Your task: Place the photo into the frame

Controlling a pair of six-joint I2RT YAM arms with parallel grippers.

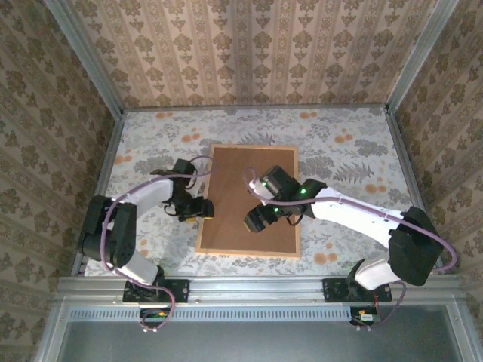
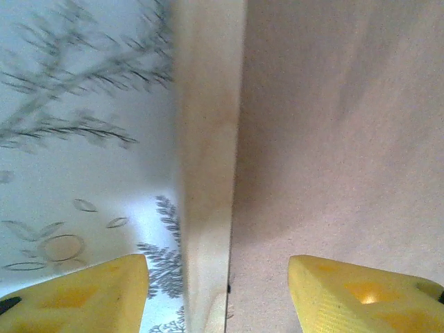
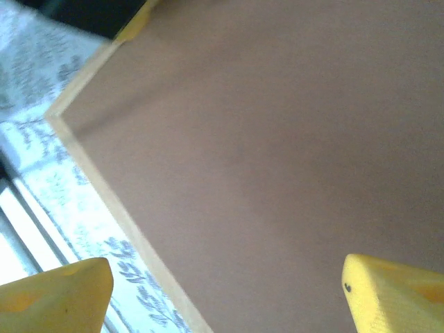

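The frame (image 1: 249, 253), just one, lay flat on the table (image 1: 339, 151), one brown board (image 1: 241, 166) filling it. Both jaws gaped empty: left gripper (image 2: 218, 284) straddling its left rail, right gripper (image 3: 229, 291) over the board.

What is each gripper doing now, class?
Left gripper: open, straddling an edge of the thin light-wood frame.
Right gripper: open above its flat brown backing board.

- The frame (image 2: 208, 166): pale bare wood moulding, smooth, matt, lying between the left gripper's (image 2: 216, 291) jaws.
- Backing board (image 2: 340, 139): brown, fibreboard look, matt, under one jaw.
- Fingers (image 2: 76, 295): yellow plastic, finely grained.
- Table cover (image 2: 69, 180): smooth print, under the other jaw.
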